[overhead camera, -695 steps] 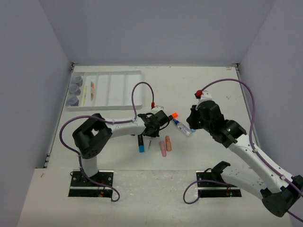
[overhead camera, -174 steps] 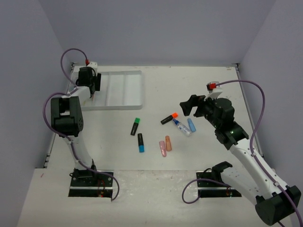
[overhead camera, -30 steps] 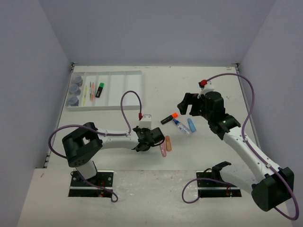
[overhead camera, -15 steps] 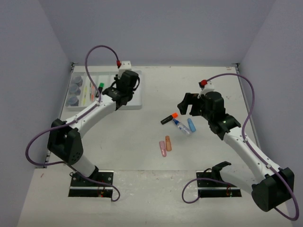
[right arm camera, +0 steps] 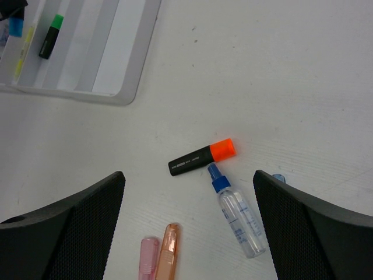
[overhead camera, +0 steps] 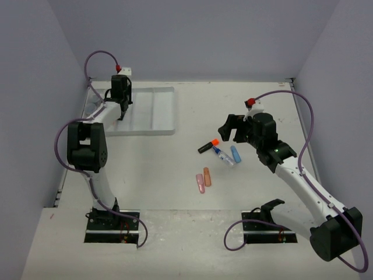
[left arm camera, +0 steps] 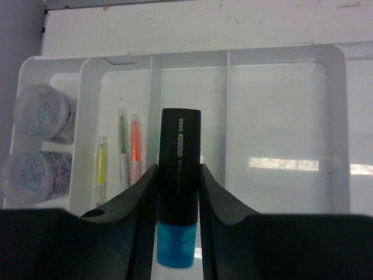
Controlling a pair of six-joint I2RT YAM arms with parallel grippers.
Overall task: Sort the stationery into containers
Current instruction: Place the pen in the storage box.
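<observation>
Blue-capped highlighter (left arm camera: 179, 146): clamped in left pincer (left arm camera: 178, 172), above white tray (left arm camera: 335, 116).
Release: centre over bay (left arm camera: 189, 87) beside thin pens (left arm camera: 128, 146), clear of divider (left arm camera: 154, 87), lower, then open.
Right pincer (right arm camera: 187, 175): wide, empty.

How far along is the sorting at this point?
Done: the pots, thin pens and green-capped highlighter sit in the tray. In hand: the left gripper holds the blue-capped highlighter over the tray. Left: the orange-capped highlighter, glue bottle, blue eraser, pink eraser and orange eraser lie on the table, below the open right gripper.
</observation>
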